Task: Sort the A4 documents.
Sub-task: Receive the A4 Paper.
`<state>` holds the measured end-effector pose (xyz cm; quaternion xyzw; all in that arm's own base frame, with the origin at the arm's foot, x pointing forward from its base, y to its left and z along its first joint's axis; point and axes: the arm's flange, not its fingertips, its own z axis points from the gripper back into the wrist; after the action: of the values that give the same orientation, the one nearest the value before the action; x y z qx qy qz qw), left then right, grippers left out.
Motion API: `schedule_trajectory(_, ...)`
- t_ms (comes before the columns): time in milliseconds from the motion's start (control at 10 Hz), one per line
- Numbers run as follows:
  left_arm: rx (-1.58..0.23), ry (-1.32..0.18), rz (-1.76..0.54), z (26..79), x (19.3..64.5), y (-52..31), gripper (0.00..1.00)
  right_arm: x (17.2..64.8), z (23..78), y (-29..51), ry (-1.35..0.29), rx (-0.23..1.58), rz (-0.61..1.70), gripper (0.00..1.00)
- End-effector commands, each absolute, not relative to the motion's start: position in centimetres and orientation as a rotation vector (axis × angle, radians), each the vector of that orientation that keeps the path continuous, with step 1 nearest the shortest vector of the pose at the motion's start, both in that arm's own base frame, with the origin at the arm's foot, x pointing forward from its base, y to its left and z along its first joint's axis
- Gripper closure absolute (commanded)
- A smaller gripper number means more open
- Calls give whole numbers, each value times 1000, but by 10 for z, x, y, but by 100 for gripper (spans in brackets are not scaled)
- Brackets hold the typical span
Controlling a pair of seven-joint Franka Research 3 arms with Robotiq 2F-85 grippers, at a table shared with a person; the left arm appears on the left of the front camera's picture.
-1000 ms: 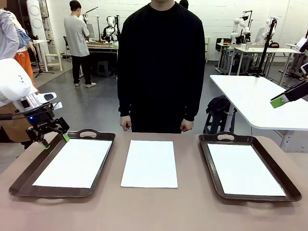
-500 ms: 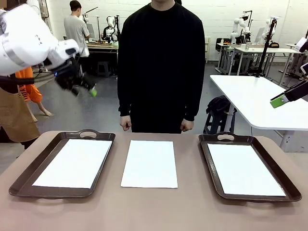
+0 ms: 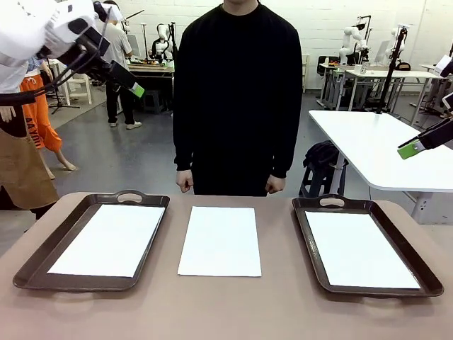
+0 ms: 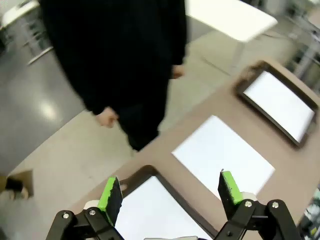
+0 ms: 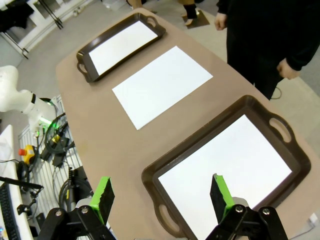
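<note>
Three white A4 documents lie flat. One [image 3: 110, 239] is in the left brown tray [image 3: 35, 258], one [image 3: 219, 241] is on the bare table in the middle, and one [image 3: 361, 249] is in the right tray [image 3: 309, 241]. My left gripper [image 3: 134, 88] hangs high above the table's far left, open and holding nothing; its wrist view looks down between its fingers [image 4: 111, 194] on the left tray's sheet. My right gripper [image 3: 410, 147] is raised at the right edge, open and holding nothing, above the right tray's sheet [image 5: 225, 170].
A person in black stands at the far edge, hands [image 3: 185, 184] hanging by their sides close to the table. Both trays have handles [image 3: 129, 195] on their far rims. Bare tabletop [image 3: 226, 312] runs along the near edge and between the trays. A white table [image 3: 382, 149] stands behind on the right.
My left arm has lifted from just over the left tray's far corner to high up at the upper left. The right arm, sheets and person have not moved.
</note>
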<state>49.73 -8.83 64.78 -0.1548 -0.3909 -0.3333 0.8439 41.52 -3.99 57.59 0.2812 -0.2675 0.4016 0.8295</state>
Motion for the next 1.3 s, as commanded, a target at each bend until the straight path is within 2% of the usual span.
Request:
schedule_trajectory(0,-504,-708,-832,626,483,-43,0,415,575,-39,-569,601,856,0)
schedule_trajectory(300,-432,-673,-851,641,449,-4,0,415,575,-39,-569,601,856,0)
schedule_trajectory(600,-376,-707,-873,653,430,-4,0,415,575,-39,-569,601,856,0)
schedule_trajectory(1200,-454,-653,-875,635,447,-12,0,415,575,-39,-569,601,856,0)
